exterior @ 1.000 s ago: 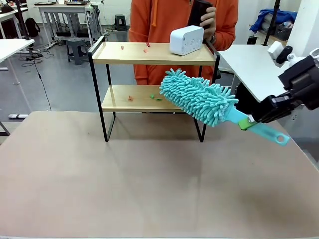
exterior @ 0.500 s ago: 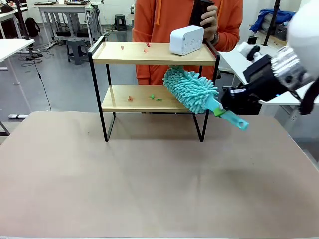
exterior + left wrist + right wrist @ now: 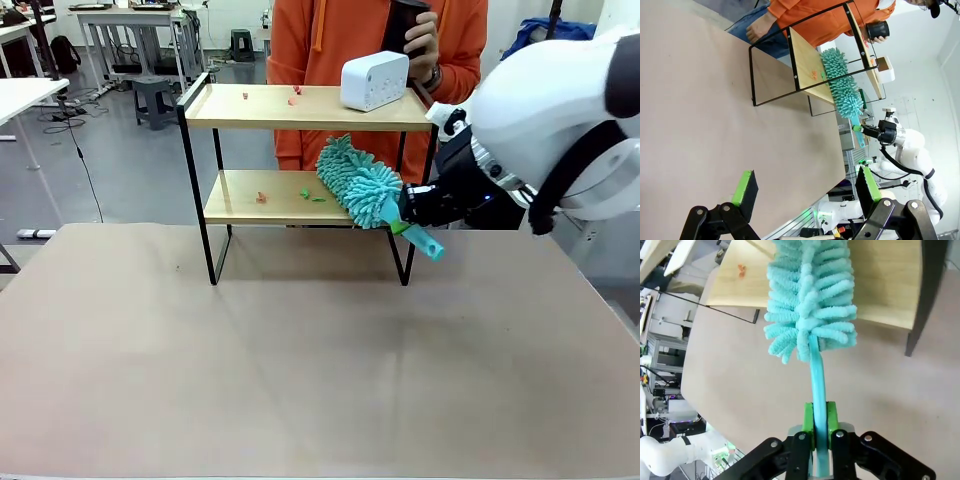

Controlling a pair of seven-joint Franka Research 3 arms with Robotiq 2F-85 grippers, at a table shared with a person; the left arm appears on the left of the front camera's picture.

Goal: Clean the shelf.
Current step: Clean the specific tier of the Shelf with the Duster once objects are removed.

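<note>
Front view — right pincer (image 3: 402, 226) clenched on the duster (image 3: 358, 184) handle — shelf (image 3: 270, 108) just beyond it.

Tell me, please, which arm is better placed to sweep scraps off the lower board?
Right: the right gripper holds the duster over the lower board, near the scraps; the left gripper hangs open.

A: What are the red and green bits (image 3: 260, 197) on the two-tier shelf of light wood and black metal (image 3: 270, 110)?
B: Too small to tell. The fluffy turquoise duster (image 3: 358, 185) hides part of the lower board; the right wrist view cuts off its tip.
</note>
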